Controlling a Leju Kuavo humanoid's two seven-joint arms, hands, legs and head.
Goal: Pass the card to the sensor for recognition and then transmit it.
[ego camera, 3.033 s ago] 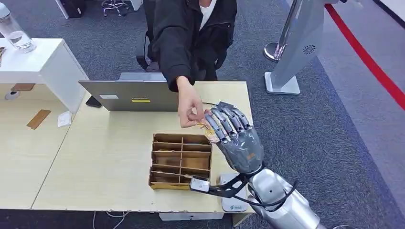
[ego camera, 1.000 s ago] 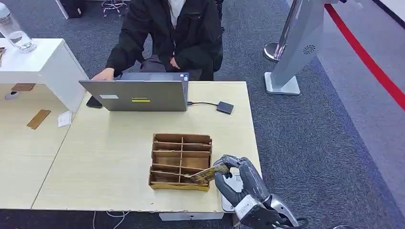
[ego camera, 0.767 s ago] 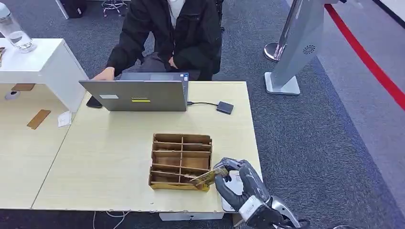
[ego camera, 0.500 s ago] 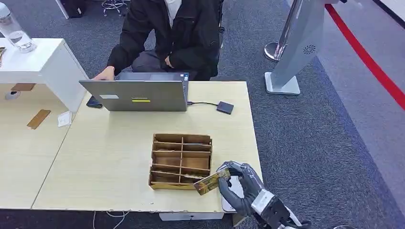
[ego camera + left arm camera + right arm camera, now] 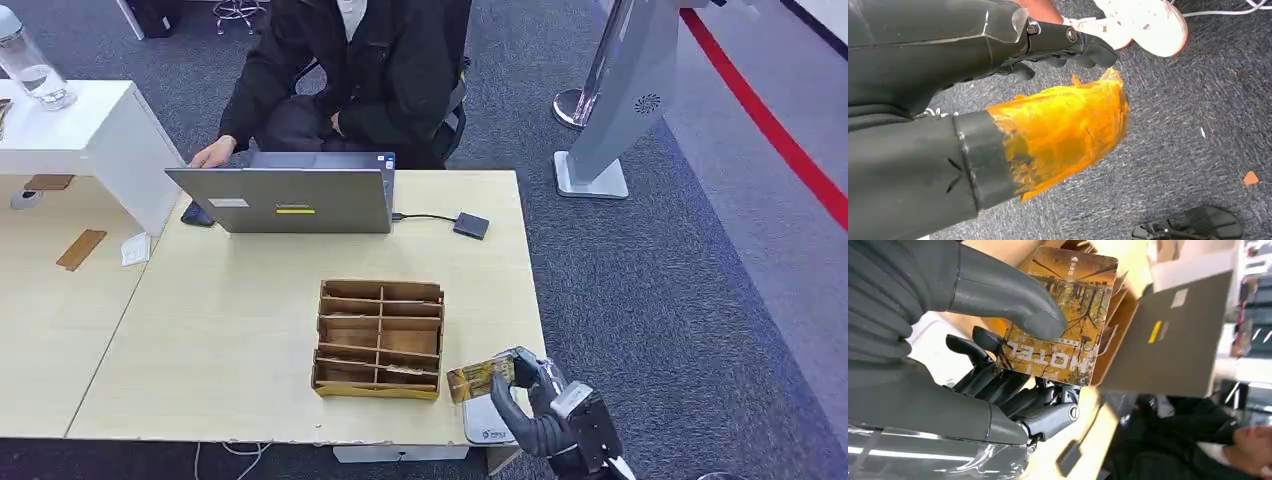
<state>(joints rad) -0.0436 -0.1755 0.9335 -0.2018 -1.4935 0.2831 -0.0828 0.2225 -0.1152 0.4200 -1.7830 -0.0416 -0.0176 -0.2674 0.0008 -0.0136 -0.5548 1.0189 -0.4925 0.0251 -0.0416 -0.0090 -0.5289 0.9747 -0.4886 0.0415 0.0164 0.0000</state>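
Right hand (image 5: 535,405) sits low at the tabletop's (image 5: 230,330) near right corner, about five o'clock in the head view, and it holds the card (image 5: 481,379). The thumb presses on the card's printed face while the darker fingers (image 5: 993,377) back it from behind, a firm pinch. The card is a hotel key card, autumn trees in orange and brown, the word HOTEL readable in the right wrist view. It is held off the surface, tilted, just beside the near right corner of the cardboard organizer (image 5: 379,338), at roughly three o'clock from that corner.

Beneath the hand lies a white sensor pad (image 5: 487,420) at the tabletop's edge, the card hanging just above its far left part; whether they touch, I cannot tell.

The cardboard organizer, split into small compartments, stands mid-tabletop. At eleven o'clock from it, an open laptop (image 5: 285,195) with its lid back toward the camera, and at one o'clock a small dark adapter (image 5: 471,225) on a cable. A person (image 5: 360,70) in a dark jacket sits behind the laptop, one hand at its far left corner.

The left wrist view looks down at grey carpet (image 5: 1173,125), with the left hand's dark fingers (image 5: 1083,45) in view; whether they are spread or curled, I cannot tell.
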